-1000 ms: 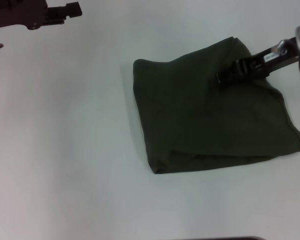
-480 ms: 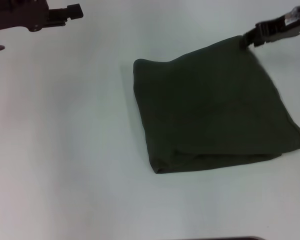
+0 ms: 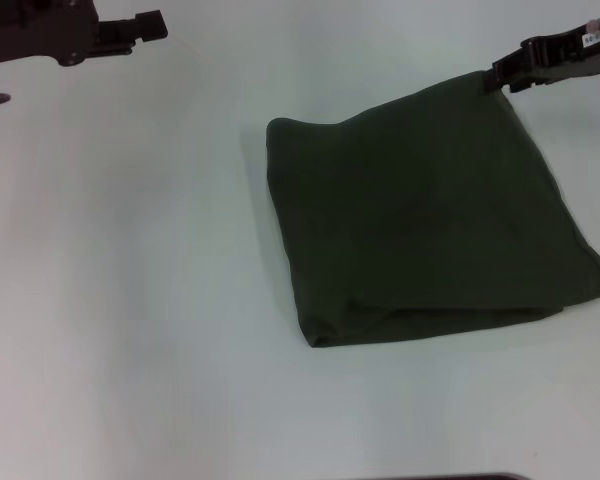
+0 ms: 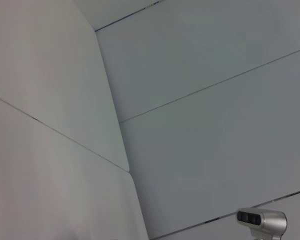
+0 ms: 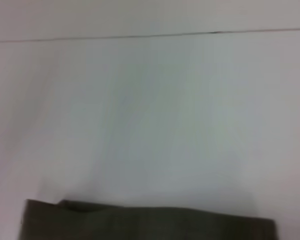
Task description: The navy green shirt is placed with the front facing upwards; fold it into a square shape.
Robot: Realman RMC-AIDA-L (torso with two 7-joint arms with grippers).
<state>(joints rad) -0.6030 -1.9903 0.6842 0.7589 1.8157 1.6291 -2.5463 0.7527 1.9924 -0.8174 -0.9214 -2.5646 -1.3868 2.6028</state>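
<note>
Two claws are seen in the head view. The right claw point(image 3: 498, 76) sits at the upper right, at the far right corner of the folded navy green shirt point(image 3: 430, 220) on the white table point(image 3: 130, 300); its grip cannot be told. The left claw point(image 3: 152, 25) is parked at the upper left, well apart.

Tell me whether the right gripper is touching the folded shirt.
Cannot tell. In the head view the right gripper meets the far right corner of the navy green shirt, but neither contact nor a gap shows plainly.
</note>
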